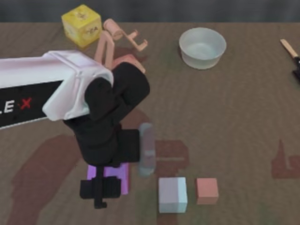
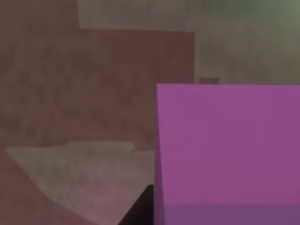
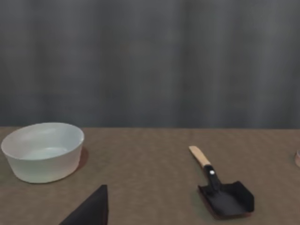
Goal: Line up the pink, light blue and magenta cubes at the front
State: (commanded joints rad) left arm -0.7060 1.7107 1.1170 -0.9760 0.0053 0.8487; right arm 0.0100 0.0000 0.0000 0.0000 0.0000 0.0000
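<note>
The magenta cube (image 1: 123,177) sits at the front left, mostly hidden under my left gripper (image 1: 100,189). In the left wrist view the magenta cube (image 2: 227,145) fills the lower right of the frame, and one dark finger (image 2: 140,212) lies flat against its side, so the gripper is shut on it. The light blue cube (image 1: 172,194) stands just to the right of it on the table. The small pink cube (image 1: 206,189) stands right of that. My right gripper (image 3: 91,211) is outside the top view, parked facing the back of the table.
At the back left are a yellow printed cube (image 1: 82,25) and a salmon-pink stand (image 1: 117,40). A white bowl (image 1: 202,47) sits at the back centre. A small black shovel with a wooden handle (image 3: 220,190) lies at the far right edge.
</note>
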